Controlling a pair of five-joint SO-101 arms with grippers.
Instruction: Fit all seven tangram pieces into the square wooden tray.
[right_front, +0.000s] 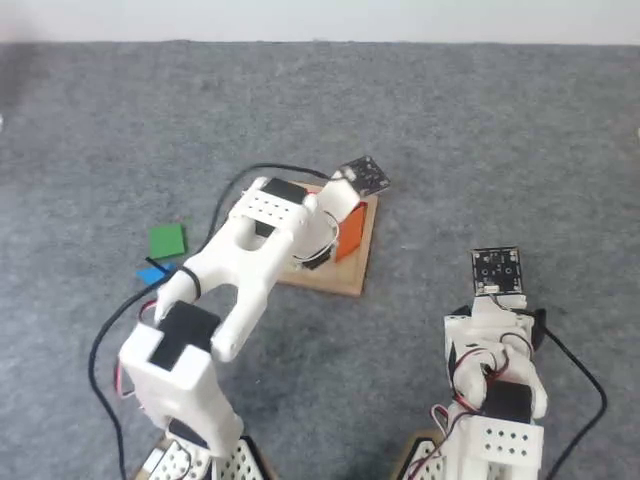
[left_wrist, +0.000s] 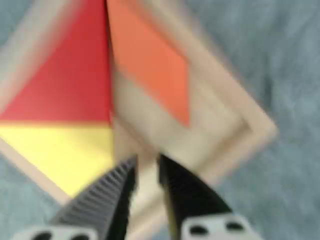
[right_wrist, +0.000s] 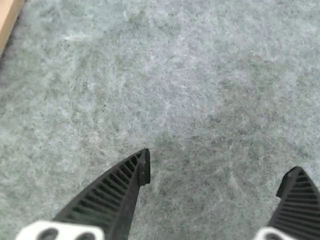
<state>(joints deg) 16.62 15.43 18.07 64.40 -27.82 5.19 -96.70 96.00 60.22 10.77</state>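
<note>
High view: the left arm (right_front: 250, 260) stretches from lower left to the square wooden tray (right_front: 345, 282) at frame centre, its wrist over the tray. An orange flat piece (right_front: 350, 240) lies in the tray's right part. A green square piece (right_front: 167, 240) and a small blue piece (right_front: 152, 273) lie loose on the grey felt worktop (right_front: 450, 120), left of centre, well apart from the tray. The blue one sits partly under the arm. The right arm (right_front: 495, 350) is parked lower right.

Left wrist view: the left pincer (left_wrist: 147, 172) hangs over bare tray floor, jaws parted by a narrow slit, nothing between them. A red triangle (left_wrist: 70, 80) and a yellow triangle (left_wrist: 65, 150) are seated edge to edge, with the orange piece beside the red.

Right wrist view: the right pincer (right_wrist: 220, 165) is spread wide over bare felt, holding nothing. The tray's edge is at upper left.

Judgement: three pieces are in and the task is under half done. The next fetch is likely green or blue. Rise straight up, clear of the rim, before swinging, so the seated pieces are not nudged. The black cable (right_front: 105, 340) trails near the blue piece and could get in the way.
</note>
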